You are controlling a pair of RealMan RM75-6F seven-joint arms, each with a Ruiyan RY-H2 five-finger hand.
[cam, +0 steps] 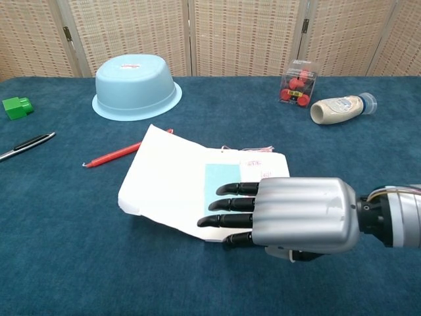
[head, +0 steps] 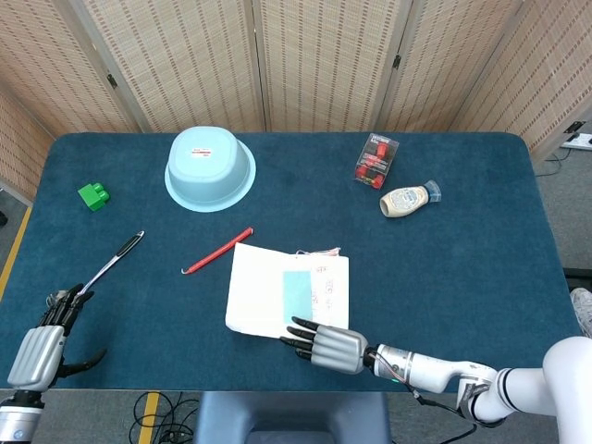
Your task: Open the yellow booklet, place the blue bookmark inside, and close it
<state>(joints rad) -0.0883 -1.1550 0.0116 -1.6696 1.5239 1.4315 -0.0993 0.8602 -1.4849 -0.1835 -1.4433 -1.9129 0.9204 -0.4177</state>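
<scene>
booklet open at table centre, right hand flat on it, bookmark on the page.

the booklet [head: 287,291] lies open, white pages up, near the front edge; the blue bookmark [head: 297,290] rests on its right page. right hand [head: 330,344] lies palm down, fingers [cam: 230,205] extended and slightly apart, touching the near right page, gripping nothing. left hand [head: 42,350] sits at the near left corner, fingers spread, empty, beside a pen [head: 117,257]. a red pencil [head: 216,251] lies just left of the booklet.

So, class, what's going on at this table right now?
The booklet lies open on the blue table, white pages up, with the blue bookmark lying on them. The right hand rests flat on the booklet's near edge, its fingers touching the page by the bookmark. The left hand holds nothing. The booklet is not yet closed.
</scene>
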